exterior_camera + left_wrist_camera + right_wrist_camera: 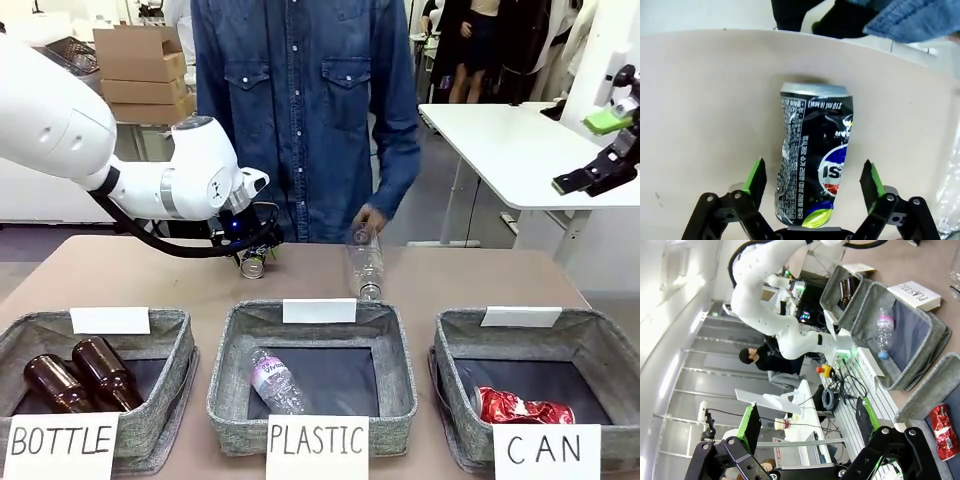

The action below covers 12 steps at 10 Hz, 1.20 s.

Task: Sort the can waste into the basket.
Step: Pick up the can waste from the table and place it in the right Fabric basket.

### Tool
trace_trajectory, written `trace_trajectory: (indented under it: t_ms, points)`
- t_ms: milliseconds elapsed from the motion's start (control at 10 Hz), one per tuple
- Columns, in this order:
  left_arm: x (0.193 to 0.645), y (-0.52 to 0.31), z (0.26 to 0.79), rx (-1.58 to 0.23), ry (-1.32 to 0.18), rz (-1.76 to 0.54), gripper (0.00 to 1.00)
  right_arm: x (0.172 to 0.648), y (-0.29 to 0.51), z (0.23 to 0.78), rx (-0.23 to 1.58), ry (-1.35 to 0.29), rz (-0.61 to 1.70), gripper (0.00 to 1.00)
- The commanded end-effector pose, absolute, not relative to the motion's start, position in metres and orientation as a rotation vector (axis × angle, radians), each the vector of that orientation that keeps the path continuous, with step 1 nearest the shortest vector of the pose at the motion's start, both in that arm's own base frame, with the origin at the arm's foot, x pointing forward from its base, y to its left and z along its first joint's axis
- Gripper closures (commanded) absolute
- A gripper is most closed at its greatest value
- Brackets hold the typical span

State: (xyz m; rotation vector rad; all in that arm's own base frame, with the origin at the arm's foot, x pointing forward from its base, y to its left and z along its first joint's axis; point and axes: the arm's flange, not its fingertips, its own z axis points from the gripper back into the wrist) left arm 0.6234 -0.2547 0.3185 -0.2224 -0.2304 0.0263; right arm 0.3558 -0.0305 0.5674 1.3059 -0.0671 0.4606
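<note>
Far left: the BOTTLE basket (170, 330) holds two brown bottles (105, 372), not our concern. Behind it, the left hand (812, 172) is low over the counter (120, 270), spread wide and straddling the black Pepsi can (815, 155). The can lies on its side between the green pads (757, 180) with a gap each side; we judge it lined up to pinch across the body. Mid-counter, a person's hand (368, 220) steadies a clear bottle (366, 265) behind the PLASTIC basket (225, 360). Right: the red crushed can (522, 407) lies in the CAN basket (590, 325), already sorted. The right hand (807, 407) hangs high, wide and empty, likely parked clear.
</note>
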Motion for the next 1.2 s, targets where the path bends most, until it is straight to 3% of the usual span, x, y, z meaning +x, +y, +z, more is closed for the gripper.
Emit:
trace_trajectory:
  t_ms: [0, 100, 200, 300, 800, 1000, 1100]
  points:
    - [0.621, -0.260, 0.317, -0.187, -0.282, 0.054, 0.60, 0.355, -0.034, 0.568, 1.301, -0.068, 0.482, 0.00]
    - [0.621, -0.260, 0.316, -0.183, -0.291, 0.054, 1.00, 0.355, -0.034, 0.568, 1.301, -0.068, 0.482, 0.00]
    - [0.620, -0.259, 0.315, -0.167, -0.290, 0.053, 0.64, 0.355, -0.034, 0.568, 1.301, -0.068, 0.482, 0.00]
    - [0.620, -0.258, 0.314, -0.162, -0.287, 0.048, 1.00, 0.355, -0.034, 0.568, 1.301, -0.068, 0.482, 0.00]
    - [0.603, -0.241, 0.336, -0.165, -0.303, 0.037, 1.00, 0.355, -0.034, 0.568, 1.301, -0.068, 0.482, 0.00]
    - [0.556, -0.199, 0.389, -0.226, -0.222, 0.029, 1.00, 0.355, -0.034, 0.568, 1.301, -0.068, 0.482, 0.00]
    - [0.523, -0.172, 0.416, -0.256, -0.195, -0.083, 1.00, 0.355, -0.034, 0.568, 1.301, -0.068, 0.482, 0.00]
